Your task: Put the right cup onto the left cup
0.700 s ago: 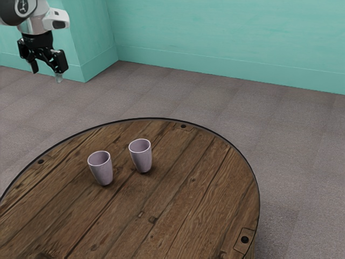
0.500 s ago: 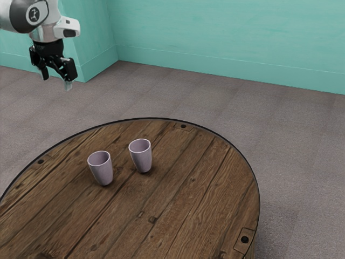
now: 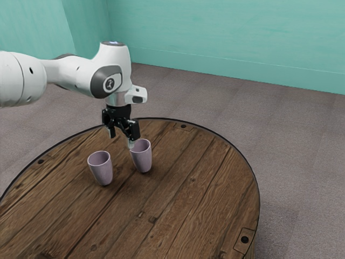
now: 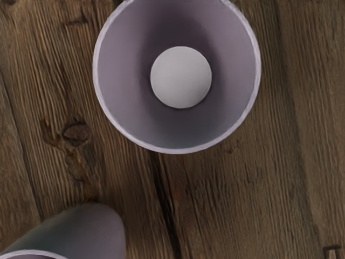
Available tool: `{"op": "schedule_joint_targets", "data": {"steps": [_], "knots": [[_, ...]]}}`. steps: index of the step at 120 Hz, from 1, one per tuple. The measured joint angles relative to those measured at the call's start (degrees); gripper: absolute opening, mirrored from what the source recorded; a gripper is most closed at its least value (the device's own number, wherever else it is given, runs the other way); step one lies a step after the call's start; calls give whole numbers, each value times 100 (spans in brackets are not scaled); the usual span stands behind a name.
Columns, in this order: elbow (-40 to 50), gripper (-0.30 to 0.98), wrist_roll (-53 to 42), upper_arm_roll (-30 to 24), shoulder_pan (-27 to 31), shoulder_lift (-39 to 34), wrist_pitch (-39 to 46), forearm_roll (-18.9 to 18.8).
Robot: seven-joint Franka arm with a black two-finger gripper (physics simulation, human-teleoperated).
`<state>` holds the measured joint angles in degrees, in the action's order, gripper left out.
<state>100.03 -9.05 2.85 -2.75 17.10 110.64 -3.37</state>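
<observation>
My arm (image 3: 70,74): glossy white, rounded segments. Dark grey joint cap (image 3: 99,82), round black-and-white emblem (image 3: 110,83). Bluish patch (image 3: 112,42) up top. White block (image 3: 132,95), dark inset. Black, angular two-finger gripper (image 3: 122,140), pale fingertip (image 3: 131,144).

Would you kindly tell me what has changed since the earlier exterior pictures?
My gripper has moved toward the exterior view's right and down, near the right cup. Nothing was grasped or released. That cup and the left cup stayed upright in place.
</observation>
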Motion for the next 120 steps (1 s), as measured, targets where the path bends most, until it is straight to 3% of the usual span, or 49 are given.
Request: {"op": "schedule_joint_targets", "data": {"steps": [44, 108, 120], "knots": [[-120, 69, 156, 51, 169, 621, 1137, 36], [-260, 68, 163, 51, 290, 1132, 1790, 70], [-261, 45, 173, 51, 263, 1140, 1846, 69]]}}
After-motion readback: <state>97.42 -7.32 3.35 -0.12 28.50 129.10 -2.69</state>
